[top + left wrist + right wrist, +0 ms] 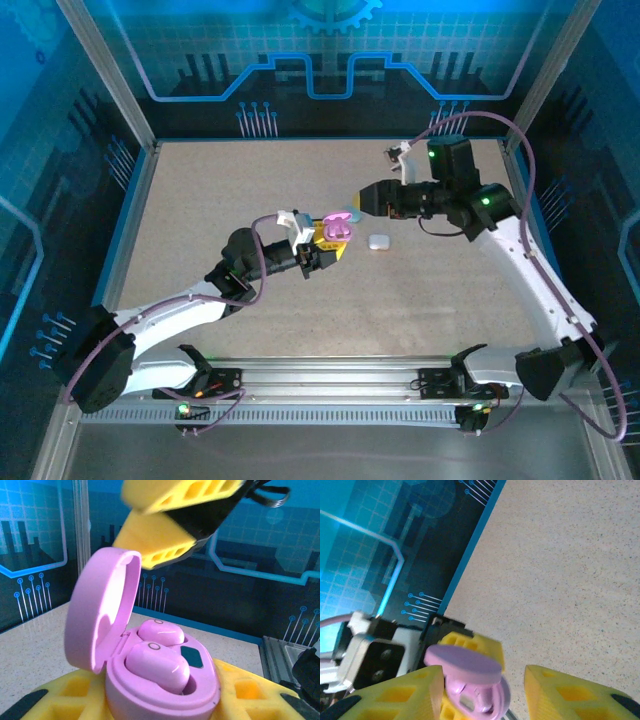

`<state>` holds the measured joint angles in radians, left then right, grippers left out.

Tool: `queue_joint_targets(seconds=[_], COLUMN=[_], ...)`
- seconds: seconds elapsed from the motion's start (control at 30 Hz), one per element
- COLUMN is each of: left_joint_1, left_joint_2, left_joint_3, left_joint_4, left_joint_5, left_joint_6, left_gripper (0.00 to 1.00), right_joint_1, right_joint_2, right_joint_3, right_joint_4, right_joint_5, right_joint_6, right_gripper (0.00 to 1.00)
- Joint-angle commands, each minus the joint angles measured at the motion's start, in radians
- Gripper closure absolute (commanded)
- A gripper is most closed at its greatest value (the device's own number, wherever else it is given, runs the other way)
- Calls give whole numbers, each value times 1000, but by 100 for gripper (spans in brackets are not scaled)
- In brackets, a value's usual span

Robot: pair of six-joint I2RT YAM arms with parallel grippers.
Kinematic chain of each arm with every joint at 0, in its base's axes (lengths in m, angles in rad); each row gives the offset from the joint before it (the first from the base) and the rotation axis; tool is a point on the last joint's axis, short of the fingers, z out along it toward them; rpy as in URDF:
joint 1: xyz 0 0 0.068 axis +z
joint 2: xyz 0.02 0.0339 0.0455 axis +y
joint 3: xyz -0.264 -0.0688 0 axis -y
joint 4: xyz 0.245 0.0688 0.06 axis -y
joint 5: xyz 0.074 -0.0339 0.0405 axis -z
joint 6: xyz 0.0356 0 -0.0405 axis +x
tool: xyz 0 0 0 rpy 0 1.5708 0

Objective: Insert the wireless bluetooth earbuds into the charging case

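Two small purple-pink, bean-shaped plastic earbuds [157, 665] are seated side by side in the wells of the open purple-pink rounded plastic charging case [165, 697]. In the left wrist view its hinged lid [100, 615] is stood up at the left. The case is held near the ctr of the speckled beige worktop [200, 210], clamped btwn the yellow pads [250, 695] of the left claw [328, 252]. It is lifted clear of the surface.

Room: wide bare worktop is left open to the left, rear-left and front of the case. To its right a white pebble-shaped case [377, 242] is lying close by, apart from it. The worktop is bounded by blue edging [125, 225] at both sides, a dark wall w/ blue circuit print [200, 110] at the rear, and a metal rail [330, 375] at the near edge.

Pose: the left arm [190, 310] is stretched well above the worktop from the near-left corner, fwd and rightward. The right arm [530, 270] is raised along the right side and folded at the rear-right, forearm turned leftward. The right claw [482, 682] is poised just above and behind the lid, its yellow fingers [395, 692] parted w/ nothing gripped.
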<state>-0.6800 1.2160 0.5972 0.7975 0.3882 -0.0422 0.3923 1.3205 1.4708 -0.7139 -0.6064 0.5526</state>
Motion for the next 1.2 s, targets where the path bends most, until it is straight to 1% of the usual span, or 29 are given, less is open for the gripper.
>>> queue_joint_targets(seconds=[0.0, 0.27, 0.57, 0.83, 0.93, 1.07, 1.17], left_joint_1=[-6, -10, -9, -10, -10, -9, -10], left_joint_2=[-28, -21, -22, -31, -33, -30, -26], left_joint_3=[39, 41, 41, 42, 43, 45, 50], left_joint_4=[2, 34, 57, 67, 72, 77, 79], left_joint_5=[39, 31, 11, 10, 12, 15, 21], left_joint_6=[32, 3, -13, -20, -23, -26, -30], left_gripper=[67, 67, 67, 66, 66, 66, 66], right_joint_1=[7, 34, 30, 3, 2, 3, 2], right_joint_2=[58, 119, 88, 54, 49, 51, 59], right_joint_3=[53, 81, 26, -71, -109, -158, -168], right_joint_4=[-14, -65, -92, -35, 5, 87, 103], right_joint_5=[-12, -56, -137, -285, -366, -469, -476], right_joint_6=[33, -5, -54, -19, -2, 48, 57], right_gripper=[52, 48, 46, 42, 41, 42, 45])
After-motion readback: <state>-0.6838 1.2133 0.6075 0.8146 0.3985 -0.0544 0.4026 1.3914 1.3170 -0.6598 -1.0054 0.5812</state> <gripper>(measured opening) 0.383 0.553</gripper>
